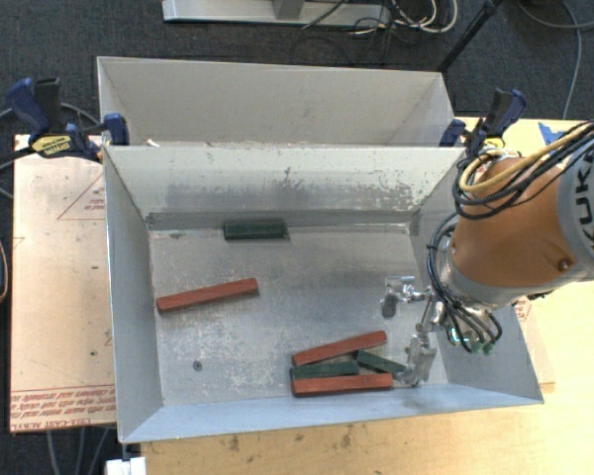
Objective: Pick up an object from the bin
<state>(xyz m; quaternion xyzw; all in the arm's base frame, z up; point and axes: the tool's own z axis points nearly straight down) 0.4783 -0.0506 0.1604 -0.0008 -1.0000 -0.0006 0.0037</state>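
End effector sits low in the near right corner of the bin, spread wide, and I see nothing gripped. Lower finger is right at the right end of a small heap: upper red-brown bar, lower red-brown bar, long dark green bar and short dark green bar between them. Lone red-brown bar lies mid-left, well apart. Dark green block lies by the far wall.

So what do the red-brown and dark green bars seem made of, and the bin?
Red-brown bar: matte, flat colour, square edges, probably painted wood or plastic. Dark green bar: same look, same guess. Bin: bare grey sheet metal, scuffed and dull.
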